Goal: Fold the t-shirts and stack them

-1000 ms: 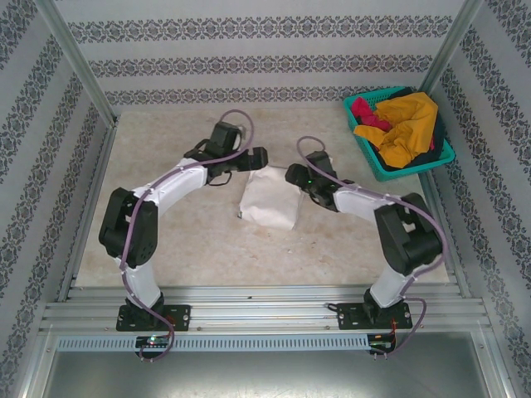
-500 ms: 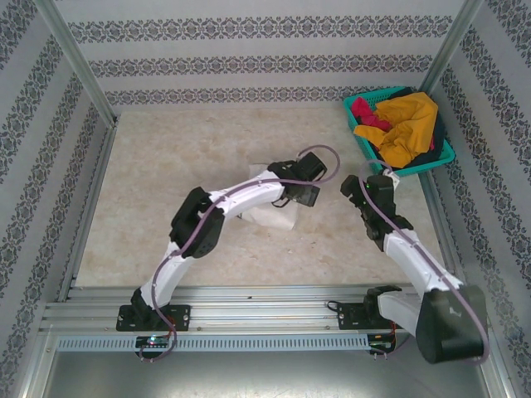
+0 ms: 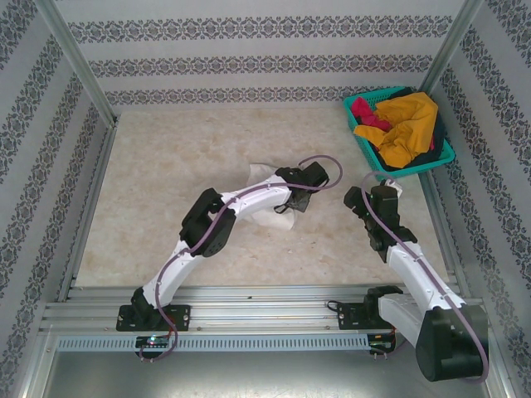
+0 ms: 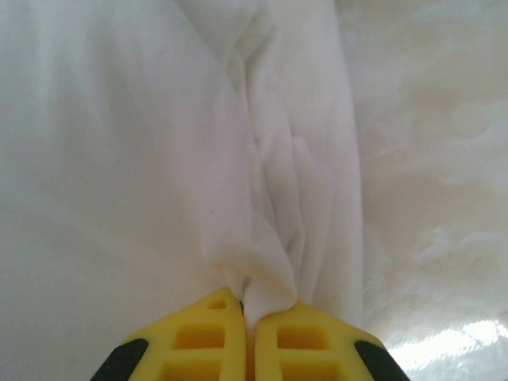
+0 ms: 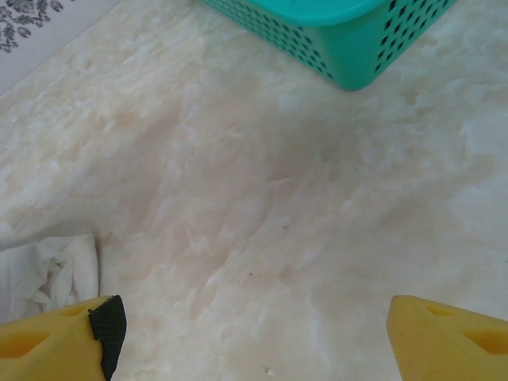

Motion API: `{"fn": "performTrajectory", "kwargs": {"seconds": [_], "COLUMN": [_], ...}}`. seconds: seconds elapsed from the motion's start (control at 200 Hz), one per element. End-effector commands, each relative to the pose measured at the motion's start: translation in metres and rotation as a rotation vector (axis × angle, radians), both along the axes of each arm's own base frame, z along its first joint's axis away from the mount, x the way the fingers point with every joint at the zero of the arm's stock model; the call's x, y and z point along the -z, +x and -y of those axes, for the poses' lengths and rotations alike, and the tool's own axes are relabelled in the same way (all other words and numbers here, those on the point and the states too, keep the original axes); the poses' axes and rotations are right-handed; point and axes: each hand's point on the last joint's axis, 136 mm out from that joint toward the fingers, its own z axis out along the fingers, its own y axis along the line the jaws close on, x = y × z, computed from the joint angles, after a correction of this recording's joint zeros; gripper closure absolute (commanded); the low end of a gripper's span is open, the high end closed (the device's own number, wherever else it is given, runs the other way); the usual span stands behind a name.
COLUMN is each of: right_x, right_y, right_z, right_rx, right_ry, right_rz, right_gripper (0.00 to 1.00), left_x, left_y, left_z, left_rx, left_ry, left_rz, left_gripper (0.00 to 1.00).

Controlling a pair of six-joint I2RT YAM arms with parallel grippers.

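Finds left claw (image 4: 248, 309) clamped on part-folded cream t-shirt (image 4: 143, 159), right claw (image 5: 252, 317) gaping empty, other t-shirts (image 3: 405, 124) unfolded in basket (image 3: 362, 145) beyond.

The basket (image 3: 412, 169) stands at the far right corner of the counter (image 3: 166, 166), with a heap of t-shirts (image 3: 406, 124) piled in it. A folded t-shirt (image 3: 264, 176) lies on the counter well to the left of the basket and nearer than it. The left end effector (image 4: 248, 305) rests on the basket-facing side of that shirt, pinching a fold of its cloth. The right end effector (image 5: 250, 337) hangs over bare counter between the folded t-shirt and the basket, just before the basket's near left corner.
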Motion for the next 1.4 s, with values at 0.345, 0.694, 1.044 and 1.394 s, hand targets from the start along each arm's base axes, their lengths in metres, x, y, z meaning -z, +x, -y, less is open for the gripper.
{"fn": "performTrajectory", "kwargs": {"seconds": [0.345, 0.694, 1.044, 1.394], "right_x": [-0.020, -0.019, -0.015, -0.031], "right_y": [0.042, 0.049, 0.043, 0.050], "right_z": [-0.158, -0.252, -0.260, -0.242], "right_rx": [-0.524, -0.738, -0.754, -0.718], "right_ry": [-0.056, -0.037, -0.057, -0.128], "right_rz": [0.086, 0.089, 0.070, 0.111], "right_gripper": [0.13, 0.13, 0.12, 0.08], "left_x": [0.015, 0.026, 0.012, -0.031], "left_y": [0.023, 0.026, 0.016, 0.033], "left_z": [-0.226, -0.390, -0.492, -0.439], "left_rx": [-0.157, -0.247, -0.412, -0.392], "left_ry": [0.199, 0.325, 0.385, 0.182], "left_rz": [-0.087, -0.161, -0.172, 0.025], "left_gripper": [1.00, 1.00, 1.00, 0.36]}}
